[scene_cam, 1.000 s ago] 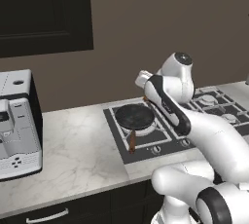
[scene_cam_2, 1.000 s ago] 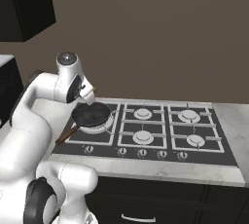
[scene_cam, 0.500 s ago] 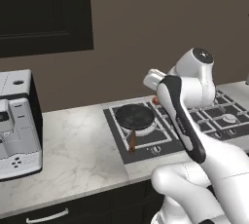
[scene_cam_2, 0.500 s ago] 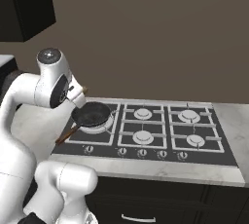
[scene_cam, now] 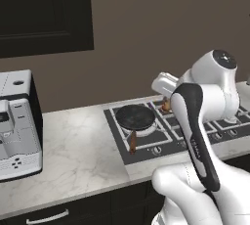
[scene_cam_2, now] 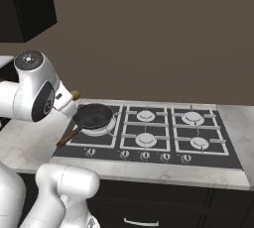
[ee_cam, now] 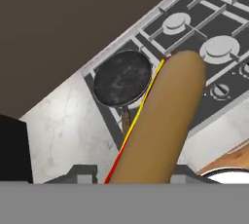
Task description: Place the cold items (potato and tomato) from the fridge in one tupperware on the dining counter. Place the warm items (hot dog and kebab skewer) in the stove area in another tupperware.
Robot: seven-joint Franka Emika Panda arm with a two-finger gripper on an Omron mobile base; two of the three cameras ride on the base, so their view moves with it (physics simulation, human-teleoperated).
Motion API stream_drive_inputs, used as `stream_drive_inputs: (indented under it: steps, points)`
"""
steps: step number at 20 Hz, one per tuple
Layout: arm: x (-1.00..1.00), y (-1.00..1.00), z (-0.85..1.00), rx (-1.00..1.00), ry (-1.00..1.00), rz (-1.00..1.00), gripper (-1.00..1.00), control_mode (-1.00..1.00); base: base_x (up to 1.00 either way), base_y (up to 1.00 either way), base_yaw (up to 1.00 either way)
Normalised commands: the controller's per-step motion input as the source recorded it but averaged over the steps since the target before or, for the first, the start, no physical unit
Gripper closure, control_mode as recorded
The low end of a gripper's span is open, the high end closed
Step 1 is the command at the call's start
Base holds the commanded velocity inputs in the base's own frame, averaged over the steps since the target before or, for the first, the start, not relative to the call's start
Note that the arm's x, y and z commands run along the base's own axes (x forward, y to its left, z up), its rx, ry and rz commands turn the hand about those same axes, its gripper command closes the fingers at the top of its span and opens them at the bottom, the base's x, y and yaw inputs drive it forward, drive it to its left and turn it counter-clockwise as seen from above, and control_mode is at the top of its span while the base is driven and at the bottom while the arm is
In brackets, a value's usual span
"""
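gripper (ee_cam: 141, 181) clamped on the hot dog (ee_cam: 163, 121), that's plain in the hand view: the sausage rises from between the finger tips and runs away toward one o'clock, its long axis in line with the hand, a yellow-to-red stripe down its left flank. it's lifted clear, riding in front of the stove (scene_cam_2: 149, 135), with the dark pan (ee_cam: 121, 78) off at eleven o'clock of it and the burners up at two. from the left base view the arm is folded back on itself, elbow high, hand (scene_cam: 166, 84) tucked back short of the burners with a brown end of the hot dog poking beneath it. the marble desk (scene_cam: 78, 155) stretches away at nine o'clock. no tupperware to be seen, so i'd judge the arm must carry it off somewhere else.
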Motion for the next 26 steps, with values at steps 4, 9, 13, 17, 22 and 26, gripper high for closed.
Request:
stream_drive_inputs:
  steps: [4, 9, 13, 17, 22, 26]
  points:
    - [0.00, 0.00, 0.00, 0.00, 0.00, 0.00, 1.00, 1.00, -0.74, 0.29, 0.14]
    - [0.00, 0.00, 0.00, 0.00, 0.00, 0.00, 1.00, 1.00, -0.46, 0.56, 0.94]
    - [0.00, 0.00, 0.00, 0.00, 0.00, 0.00, 1.00, 1.00, -0.27, 0.59, 1.00]
    - [0.00, 0.00, 0.00, 0.00, 0.00, 0.00, 1.00, 1.00, -0.15, 0.63, 1.00]
    - [0.00, 0.00, 0.00, 0.00, 0.00, 0.00, 1.00, 1.00, 0.18, 0.62, 1.00]
    - [0.00, 0.00, 0.00, 0.00, 0.00, 0.00, 1.00, 1.00, 0.69, 0.41, 1.00]
